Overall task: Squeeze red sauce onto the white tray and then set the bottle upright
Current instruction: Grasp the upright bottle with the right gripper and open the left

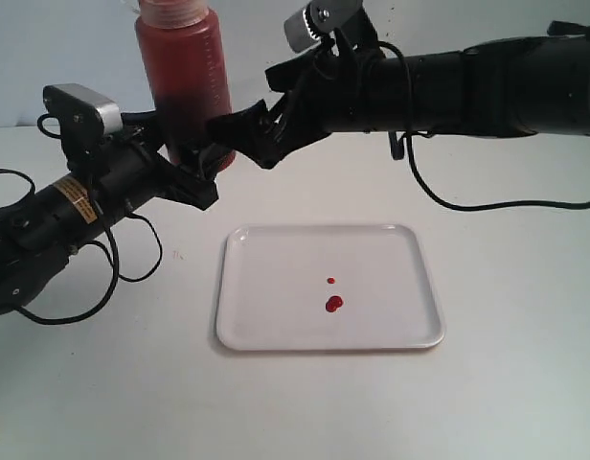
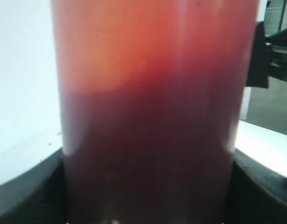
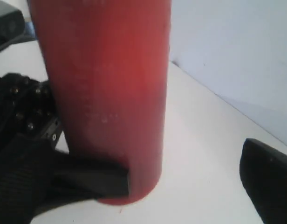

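Held upright in the air, well above the table, the bottle (image 1: 185,86) is about half full, its darker contents settled toward the base and its cap cut off by the top of the exterior view. Your left gripper (image 1: 194,158) is clamped around the lower part of it, a black finger pressed to each side in the left wrist view. Your right gripper (image 1: 239,142) reaches in from the right with its jaws spread wide: one finger (image 3: 99,179) touches the bottle near the base, and the other (image 3: 269,182) is well clear of it. The base is clear of the table (image 1: 506,383). Two small blobs of red sauce (image 1: 333,304) lie near the tray's middle.
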`<state>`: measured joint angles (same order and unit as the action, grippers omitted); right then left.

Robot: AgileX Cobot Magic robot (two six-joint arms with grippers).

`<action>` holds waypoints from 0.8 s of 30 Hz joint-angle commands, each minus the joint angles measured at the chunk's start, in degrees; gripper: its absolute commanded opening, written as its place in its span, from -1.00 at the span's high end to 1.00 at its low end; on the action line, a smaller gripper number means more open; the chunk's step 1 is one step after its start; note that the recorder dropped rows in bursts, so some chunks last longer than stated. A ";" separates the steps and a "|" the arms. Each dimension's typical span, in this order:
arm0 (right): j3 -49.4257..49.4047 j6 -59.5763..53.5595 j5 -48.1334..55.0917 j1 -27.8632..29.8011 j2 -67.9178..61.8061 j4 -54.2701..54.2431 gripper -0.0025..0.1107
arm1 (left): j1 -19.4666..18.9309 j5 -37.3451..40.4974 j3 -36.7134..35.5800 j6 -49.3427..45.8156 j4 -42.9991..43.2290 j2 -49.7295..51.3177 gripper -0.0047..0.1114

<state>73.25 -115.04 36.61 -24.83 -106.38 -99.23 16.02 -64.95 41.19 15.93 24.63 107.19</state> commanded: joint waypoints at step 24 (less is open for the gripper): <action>8.17 -5.11 -5.82 -6.05 -3.99 -0.72 0.96 | -0.09 5.14 4.13 2.95 4.97 -0.92 0.75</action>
<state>81.10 -118.68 30.95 -30.68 -110.46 -100.26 15.92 -57.84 44.55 18.43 33.29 107.19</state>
